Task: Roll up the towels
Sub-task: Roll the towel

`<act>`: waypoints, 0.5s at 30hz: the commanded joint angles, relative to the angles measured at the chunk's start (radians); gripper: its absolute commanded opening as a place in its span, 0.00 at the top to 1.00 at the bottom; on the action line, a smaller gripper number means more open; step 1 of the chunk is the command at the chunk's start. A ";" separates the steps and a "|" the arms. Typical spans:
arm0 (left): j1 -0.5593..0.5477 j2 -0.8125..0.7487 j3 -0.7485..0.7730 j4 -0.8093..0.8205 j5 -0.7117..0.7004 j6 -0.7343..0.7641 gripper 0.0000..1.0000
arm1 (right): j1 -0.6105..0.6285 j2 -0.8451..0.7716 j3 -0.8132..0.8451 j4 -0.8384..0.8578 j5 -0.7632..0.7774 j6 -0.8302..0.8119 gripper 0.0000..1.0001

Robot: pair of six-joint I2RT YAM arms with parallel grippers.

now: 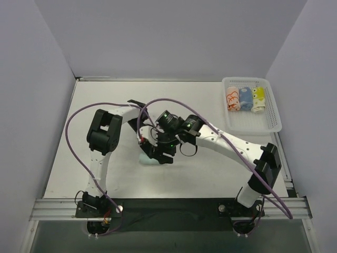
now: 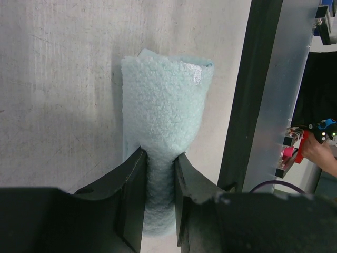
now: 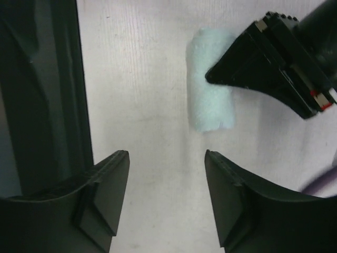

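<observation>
Tabletop [image 1: 174,92] pale, scuffed — mint towel [image 2: 163,105], lilac-grey walls [image 1: 174,37]

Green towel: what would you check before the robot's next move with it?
1. Left gripper shut on the towel: ok.
2. Towel rolled up: ok.
3. Loose end tucked in: cannot tell.
4. Right gripper open and apart from the towel: ok.
5. Basket has bare room beside the three rolls: ok.
</observation>
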 commanded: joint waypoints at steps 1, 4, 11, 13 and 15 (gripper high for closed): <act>0.011 0.051 0.021 0.002 -0.054 0.041 0.82 | 0.072 0.059 -0.054 0.177 0.219 0.005 0.39; 0.017 0.071 0.039 -0.019 -0.054 0.054 0.81 | 0.091 0.126 -0.067 0.240 0.271 0.005 0.34; 0.032 0.128 0.093 -0.114 -0.028 0.107 0.79 | 0.091 0.163 -0.172 0.383 0.242 -0.032 0.34; 0.037 0.140 0.102 -0.137 -0.015 0.121 0.78 | 0.097 0.171 -0.196 0.406 0.228 -0.044 0.33; 0.037 0.157 0.116 -0.156 -0.013 0.141 0.78 | 0.100 0.183 -0.224 0.434 0.239 -0.062 0.33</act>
